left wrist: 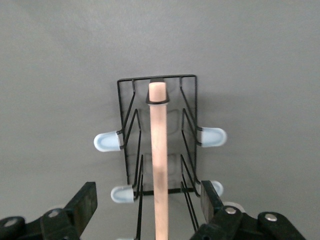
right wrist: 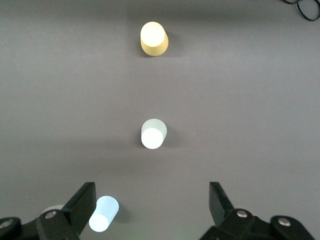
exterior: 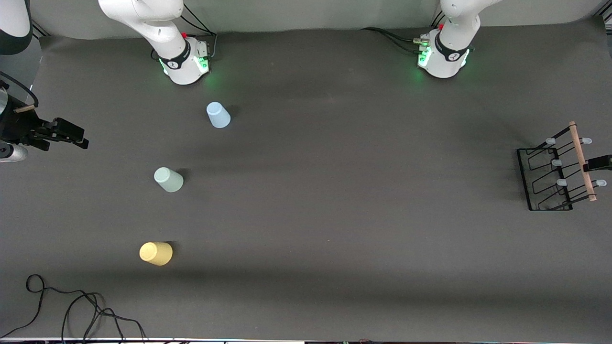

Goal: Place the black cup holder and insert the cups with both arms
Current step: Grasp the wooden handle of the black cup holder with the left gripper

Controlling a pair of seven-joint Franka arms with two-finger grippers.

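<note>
The black cup holder (exterior: 550, 179) stands at the left arm's end of the table, its wooden handle (exterior: 582, 160) on top. My left gripper (exterior: 601, 163) hangs over it, open; in the left wrist view (left wrist: 148, 197) its fingers stand either side of the handle (left wrist: 158, 150) without touching it. Three cups stand upside down toward the right arm's end: light blue (exterior: 218, 115), mint (exterior: 168, 179) and yellow (exterior: 156, 253). My right gripper (exterior: 71, 134) is open and empty above the table's end. Its wrist view (right wrist: 152, 197) shows the blue (right wrist: 103, 213), mint (right wrist: 153, 133) and yellow (right wrist: 153, 38) cups below.
The two arm bases (exterior: 184, 59) (exterior: 444, 57) stand along the table edge farthest from the front camera. Loose black cables (exterior: 71, 306) lie at the near corner at the right arm's end. Dark grey cloth (exterior: 334, 191) covers the table.
</note>
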